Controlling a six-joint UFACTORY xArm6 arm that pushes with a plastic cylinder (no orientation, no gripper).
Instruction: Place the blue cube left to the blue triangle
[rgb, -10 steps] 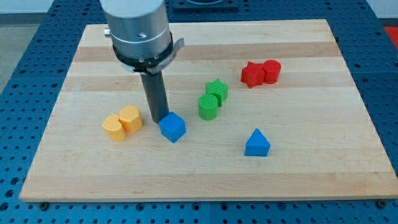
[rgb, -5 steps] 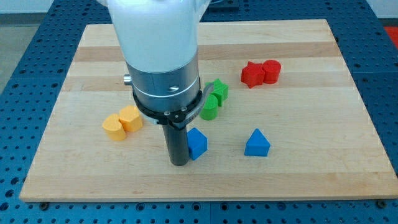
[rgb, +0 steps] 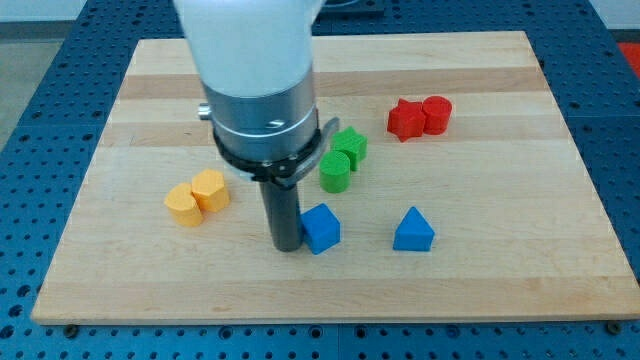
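The blue cube (rgb: 322, 229) sits on the wooden board (rgb: 480, 290) below the middle. My tip (rgb: 287, 245) touches the cube's left side. The blue triangle (rgb: 413, 230) lies to the cube's right, with a gap of about one block width between them. The arm's grey and white body hides the board above the cube.
Two green blocks (rgb: 341, 160) lie just above the blue cube. Two orange blocks (rgb: 197, 196) lie at the view's left. Two red blocks (rgb: 419, 117) lie at the upper right. The board's bottom edge runs close below the blue blocks.
My tip has moved down and to the right. It has pushed the blue cube to the right, closer to the blue triangle.
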